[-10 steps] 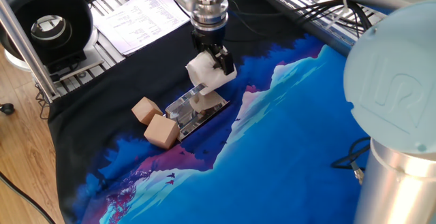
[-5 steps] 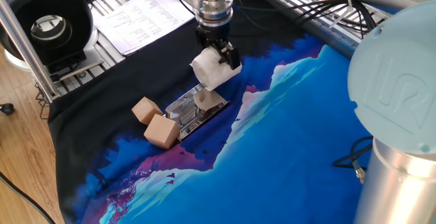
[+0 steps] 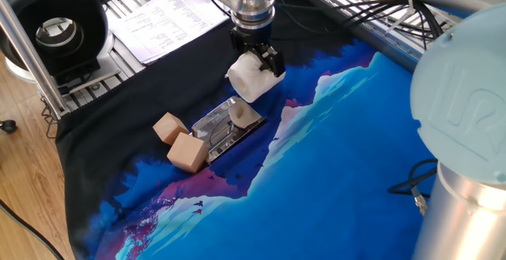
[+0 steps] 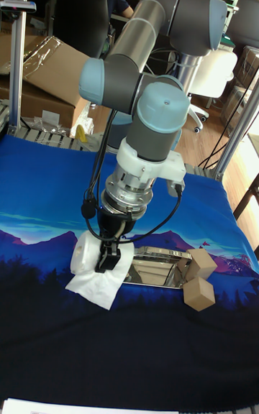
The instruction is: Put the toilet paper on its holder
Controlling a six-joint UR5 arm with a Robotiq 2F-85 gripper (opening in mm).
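Note:
My gripper is shut on the toilet paper, a white roll held in the air just behind and above the holder. The holder is a shiny silver plate lying flat on the cloth, and it mirrors the roll. In the tall fixed view the gripper points down with the toilet paper to the left of the holder, and a loose sheet hangs from the roll.
Two tan wooden cubes sit at the holder's near-left end. Printed papers and a black round device lie at the back left. Cables run at the back, and the arm's base fills the right.
The gripper has carried the roll upward and slightly back and to the right, away from the plate, leaving it fully exposed. The cubes and holder have not moved.

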